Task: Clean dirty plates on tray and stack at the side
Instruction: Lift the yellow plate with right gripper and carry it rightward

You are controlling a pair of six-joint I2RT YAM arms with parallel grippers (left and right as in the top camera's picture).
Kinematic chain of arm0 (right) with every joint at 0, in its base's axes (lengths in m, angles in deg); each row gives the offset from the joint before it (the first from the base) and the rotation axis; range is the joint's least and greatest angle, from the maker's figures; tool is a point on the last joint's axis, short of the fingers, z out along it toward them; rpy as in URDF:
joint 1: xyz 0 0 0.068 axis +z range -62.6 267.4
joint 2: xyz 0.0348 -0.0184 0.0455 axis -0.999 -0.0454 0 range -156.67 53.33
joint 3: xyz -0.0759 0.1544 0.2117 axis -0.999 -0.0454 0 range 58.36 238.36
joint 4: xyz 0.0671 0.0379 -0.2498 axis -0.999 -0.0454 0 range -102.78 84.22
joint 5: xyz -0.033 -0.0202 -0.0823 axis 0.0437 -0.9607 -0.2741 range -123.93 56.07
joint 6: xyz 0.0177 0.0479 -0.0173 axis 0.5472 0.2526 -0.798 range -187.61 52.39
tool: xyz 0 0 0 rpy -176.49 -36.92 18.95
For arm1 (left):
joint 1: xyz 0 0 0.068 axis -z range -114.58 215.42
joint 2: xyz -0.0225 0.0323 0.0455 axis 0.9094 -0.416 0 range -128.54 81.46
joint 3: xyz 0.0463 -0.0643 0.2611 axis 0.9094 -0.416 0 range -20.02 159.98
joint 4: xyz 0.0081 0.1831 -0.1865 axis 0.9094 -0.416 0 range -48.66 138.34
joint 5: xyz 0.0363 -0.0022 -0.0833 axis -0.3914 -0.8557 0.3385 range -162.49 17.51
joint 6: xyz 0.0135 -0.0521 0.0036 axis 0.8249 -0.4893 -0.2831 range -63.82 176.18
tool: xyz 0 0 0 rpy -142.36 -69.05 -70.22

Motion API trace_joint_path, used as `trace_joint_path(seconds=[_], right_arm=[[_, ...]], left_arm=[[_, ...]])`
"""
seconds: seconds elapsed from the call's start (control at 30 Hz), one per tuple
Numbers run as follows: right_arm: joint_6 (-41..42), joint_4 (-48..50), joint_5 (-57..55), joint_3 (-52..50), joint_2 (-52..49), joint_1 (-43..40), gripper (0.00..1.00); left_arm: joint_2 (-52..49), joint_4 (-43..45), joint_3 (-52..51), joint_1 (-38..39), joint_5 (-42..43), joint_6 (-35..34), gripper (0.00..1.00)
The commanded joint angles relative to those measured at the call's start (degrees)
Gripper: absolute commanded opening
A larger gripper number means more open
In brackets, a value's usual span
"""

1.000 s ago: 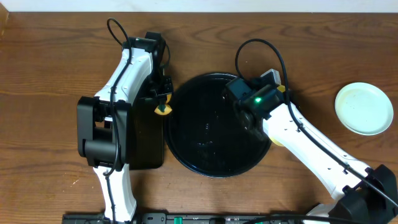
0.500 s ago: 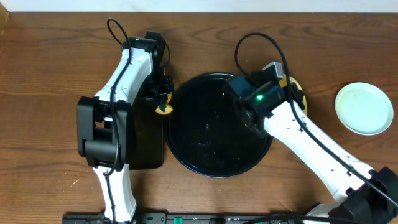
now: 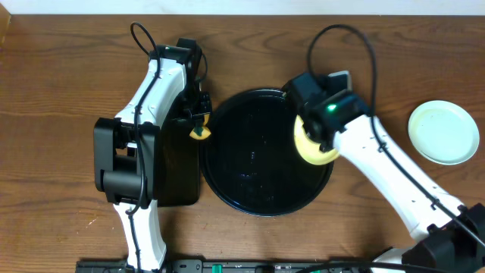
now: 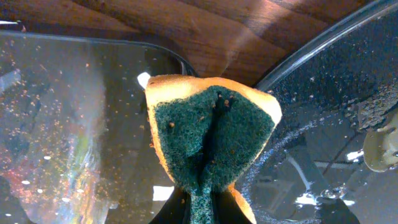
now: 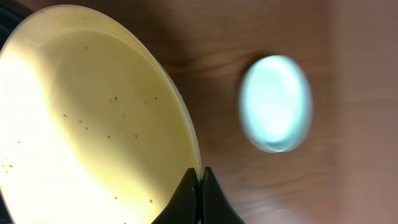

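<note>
Desk: Right arm (image 3: 379, 167) swung rt since 1 s ago; yellow plate (image 3: 314, 144) showed over the tray (image 3: 250, 174) at its rt edge. Grip?
Photog: Right gripper (image 5: 200, 180) had jaws clamped on its rim. Mint plate (image 3: 444, 133) lay further rt on the table (image 3: 76, 76), right arm nearer. Left gripper (image 4: 199, 208) pinched the sponge (image 4: 208, 130). No legible writing.

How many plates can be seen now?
2. Pale yellow plate: in the right end effector, over the tray's rim. Mint plate: on the table, far right. It may hide another.
</note>
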Motion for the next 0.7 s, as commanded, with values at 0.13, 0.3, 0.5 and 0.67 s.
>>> trace_joint_path(seconds=[0.13,0.3,0.5,0.67], right_arm=[[4.2,3.5,18.9,1.6,-0.2,-14.5,0.01],[3.7,3.7,26.6,1.6,-0.2,-29.8,0.01],[-2.9,5.8,34.9,1.6,-0.2,-47.0,0.01],[-5.9,6.9,36.8,1.6,-0.2,-59.6,0.01]], left_arm=[[1.2,0.2,-0.6,-0.1,1.0,1.2,0.08],[1.2,0.3,-0.6,-0.1,1.0,1.1,0.08],[1.2,0.6,-0.6,-0.1,1.0,1.2,0.08],[1.2,0.9,-0.6,-0.1,1.0,1.1,0.08]])
